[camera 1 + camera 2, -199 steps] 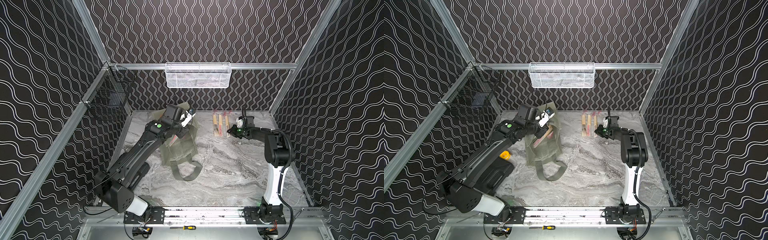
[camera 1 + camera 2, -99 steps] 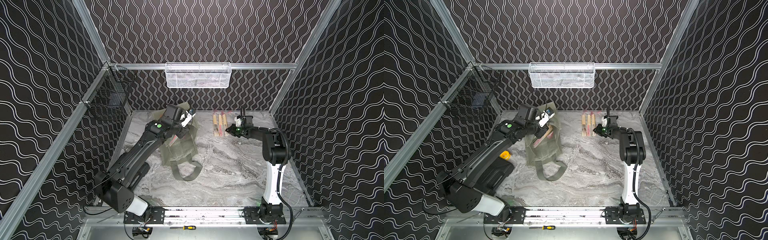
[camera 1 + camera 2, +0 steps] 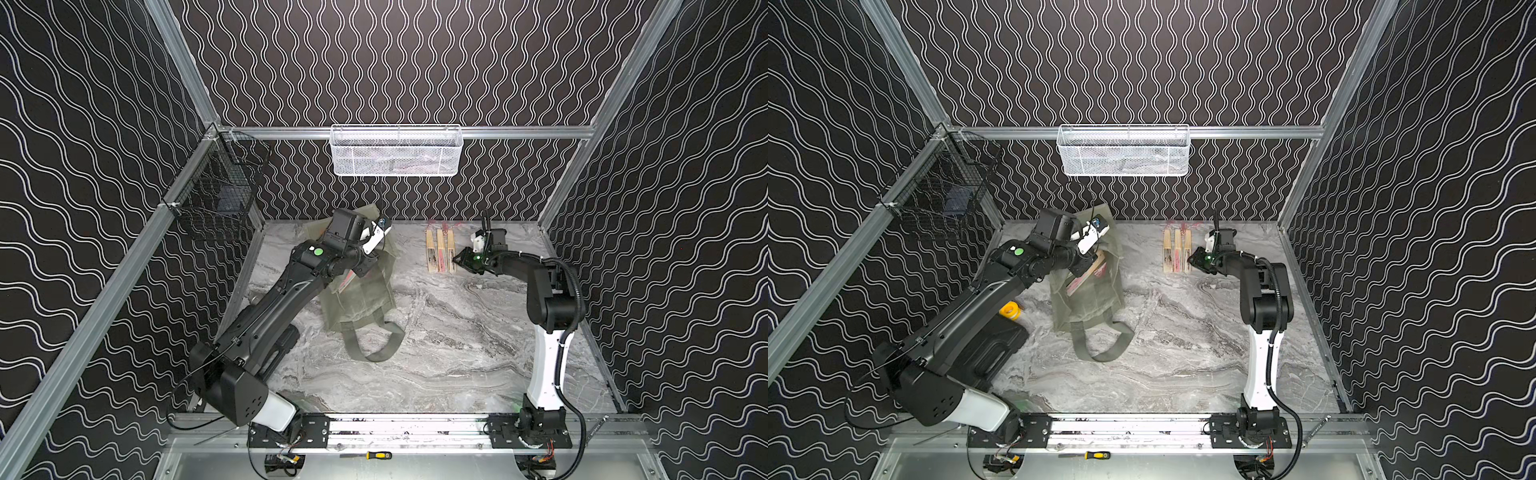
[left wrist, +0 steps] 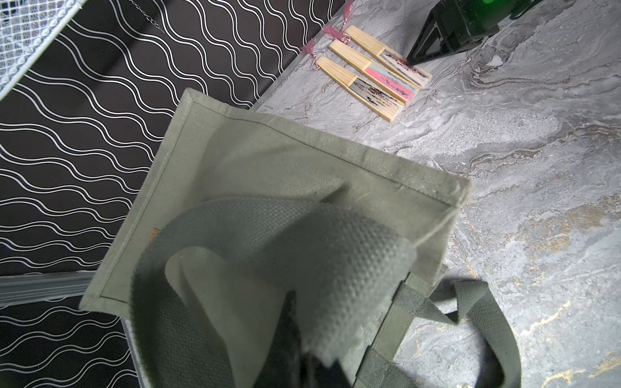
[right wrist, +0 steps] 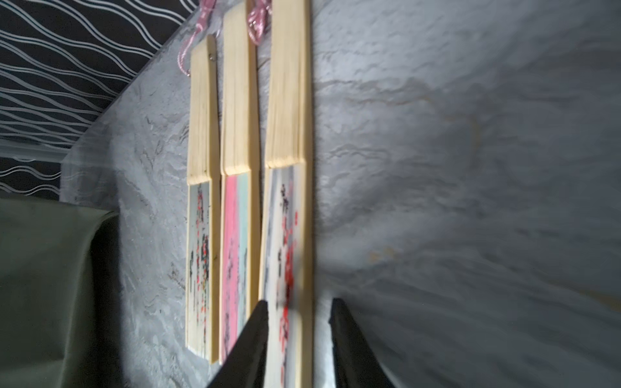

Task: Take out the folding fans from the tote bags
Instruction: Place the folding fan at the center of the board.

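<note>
Left wrist view: the left pincer (image 4: 304,359) is pressed together on a strap (image 4: 336,248) of the tote (image 4: 302,161), holding its mouth lifted off the table (image 3: 436,332) toward the far left corner. In a top view, fans (image 3: 1086,274) show pink inside that mouth. Farther back, by the far edge, three fans (image 3: 440,251) lie side by side, tassels toward that edge. The right pincer (image 5: 299,304) is spread around the near end of the end fan (image 5: 290,100), the one closest to the right edge, which lies flat. I judge this a release: widen fully, then rise straight, so neither tip drags it out of the row.
</note>
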Robot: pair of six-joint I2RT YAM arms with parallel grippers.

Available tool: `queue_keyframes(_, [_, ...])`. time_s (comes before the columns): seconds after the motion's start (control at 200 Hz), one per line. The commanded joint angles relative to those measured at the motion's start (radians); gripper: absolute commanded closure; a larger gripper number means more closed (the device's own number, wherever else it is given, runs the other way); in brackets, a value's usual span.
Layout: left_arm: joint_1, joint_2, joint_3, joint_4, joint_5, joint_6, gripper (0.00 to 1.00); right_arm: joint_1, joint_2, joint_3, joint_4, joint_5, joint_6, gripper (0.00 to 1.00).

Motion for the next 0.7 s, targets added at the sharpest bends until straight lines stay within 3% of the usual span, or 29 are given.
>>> queue_keyframes(0.0, [0.0,0.003,-0.004,0.041,-0.001,0.008,1.0,-0.001,-0.051,-0.023,-0.033,0.042,0.003,0.63])
queue_keyframes(0.135, [0.0,0.003,-0.003,0.04,-0.001,0.008,1.0,0.001,-0.15,-0.101,0.013,0.029,0.049,0.62])
queue_keyframes(0.385, [0.0,0.003,-0.005,0.044,-0.001,0.007,1.0,0.029,-0.427,-0.416,0.202,-0.017,0.23,0.62])
queue_keyframes(0.495, [-0.001,0.01,0.002,0.035,-0.001,0.003,1.0,0.08,-0.568,-0.574,0.263,0.021,0.267,0.62])
queue_keyframes(0.696, [0.001,0.007,0.006,0.032,0.001,-0.001,1.0,0.215,-0.774,-0.719,0.29,0.095,0.311,0.62])
